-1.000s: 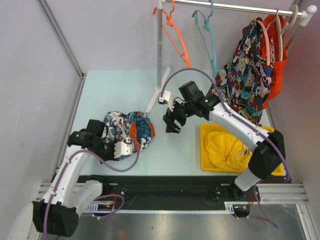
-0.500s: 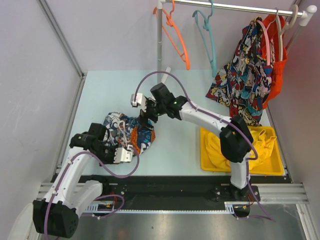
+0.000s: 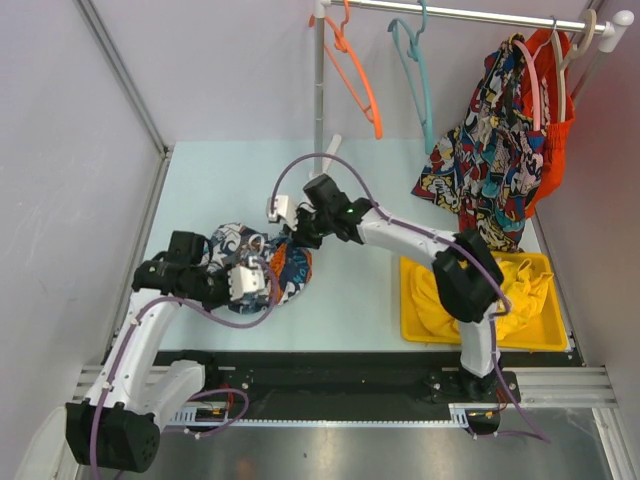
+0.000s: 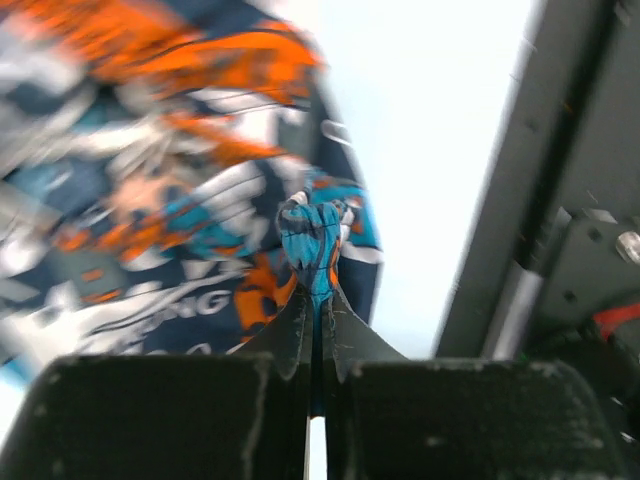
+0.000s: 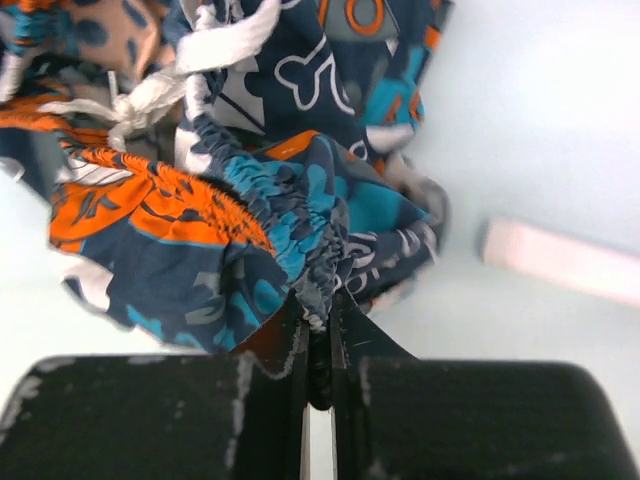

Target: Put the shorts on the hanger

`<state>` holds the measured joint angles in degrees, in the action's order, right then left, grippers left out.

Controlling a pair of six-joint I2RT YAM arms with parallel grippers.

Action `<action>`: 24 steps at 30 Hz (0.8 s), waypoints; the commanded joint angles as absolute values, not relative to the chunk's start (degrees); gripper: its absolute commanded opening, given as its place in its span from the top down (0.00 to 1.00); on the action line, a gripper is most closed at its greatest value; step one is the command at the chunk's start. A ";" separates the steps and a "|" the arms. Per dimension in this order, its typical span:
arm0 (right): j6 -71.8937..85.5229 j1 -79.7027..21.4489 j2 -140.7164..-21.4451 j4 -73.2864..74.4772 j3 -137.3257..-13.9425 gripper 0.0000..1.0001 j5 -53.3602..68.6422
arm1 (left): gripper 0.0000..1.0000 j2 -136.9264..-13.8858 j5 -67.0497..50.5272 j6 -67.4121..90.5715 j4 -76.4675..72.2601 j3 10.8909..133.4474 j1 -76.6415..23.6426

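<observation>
shorts: The shorts [image 3: 262,262] lie in a bunched heap on the desk, left of centre in the top view, with one gripper at each side.
right gripper: The right gripper [image 5: 318,310] is clamped on the gathered elastic waistband, just beside the white drawstring [image 5: 190,70].
left gripper: The left gripper [image 4: 318,300] is pinched shut on a thin teal fold. Only a small tip of cloth sits between its fingers.
step in hand: This looks like a two-point lift. Raise both arms together, then draw them apart gently so the waist opens. Don't tug, because the left pinch looks shallow and could slip.
hanger: The hanger [image 3: 418,70] hangs from the rail [image 3: 470,14] at upper centre, well apart from the heap. The orange hanger [image 3: 355,70] hangs just to its left, so aim carefully.
desk: The desk [image 3: 230,180] is pale blue. A yellow tray [image 3: 480,343] holding a yellow garment [image 3: 455,290] sits at lower right.
room: The walls are plain lilac. The comic-print shorts [image 3: 495,150] hang at upper right.
</observation>
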<state>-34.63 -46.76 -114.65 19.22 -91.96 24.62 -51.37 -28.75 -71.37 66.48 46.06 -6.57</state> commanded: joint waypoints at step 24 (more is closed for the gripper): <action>-32.08 -42.18 -74.18 45.69 -83.34 1.00 13.88 | 0.54 -44.30 -37.42 -52.70 53.56 56.11 -2.20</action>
